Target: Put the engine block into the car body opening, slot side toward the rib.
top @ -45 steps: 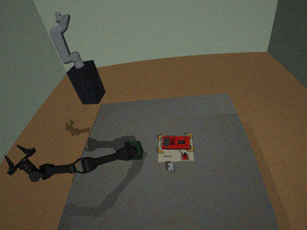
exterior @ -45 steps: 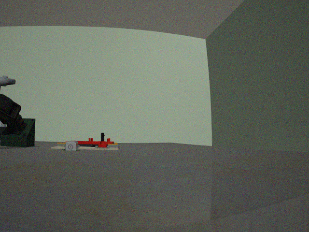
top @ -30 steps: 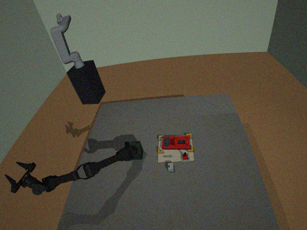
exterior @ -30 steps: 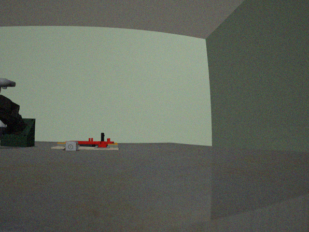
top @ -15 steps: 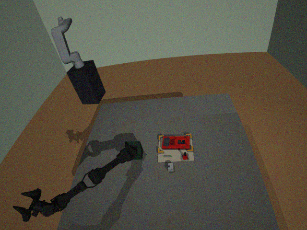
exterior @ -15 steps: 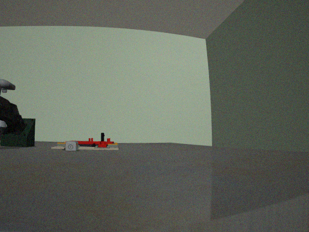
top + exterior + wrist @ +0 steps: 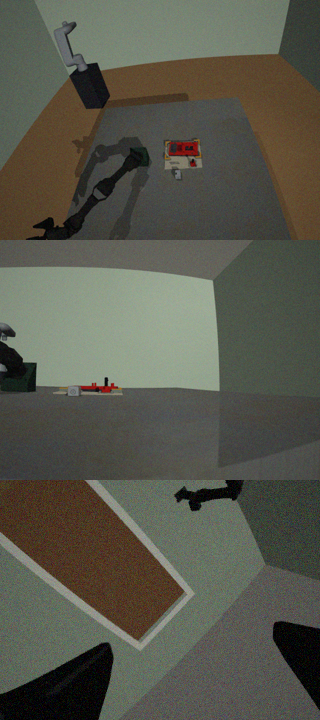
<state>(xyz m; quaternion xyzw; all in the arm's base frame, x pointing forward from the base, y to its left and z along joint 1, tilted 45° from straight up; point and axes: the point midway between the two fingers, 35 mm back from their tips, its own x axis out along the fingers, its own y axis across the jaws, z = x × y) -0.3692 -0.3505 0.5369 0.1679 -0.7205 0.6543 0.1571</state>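
Observation:
A small grey block (image 7: 177,174) (image 7: 74,391), apparently the engine block, stands on the grey table top just in front of the cream board (image 7: 183,165). A round mark shows on its face in the exterior view; I cannot tell which side has the slot. The red car body (image 7: 184,153) (image 7: 87,387) lies flat on the board. Dark recesses show in its top, too small to make out the rib. My gripper (image 7: 30,233) (image 7: 194,642) is open and empty, far from the block and car body, at the lower left in the top view.
Yellow corner brackets (image 7: 199,141) surround the car body. A small red part with a black post (image 7: 192,164) (image 7: 106,389) stands on the board's front right. My arm's dark green base (image 7: 145,156) (image 7: 31,379) is left of the board. A grey arm (image 7: 63,46) stands on a black pedestal (image 7: 90,87).

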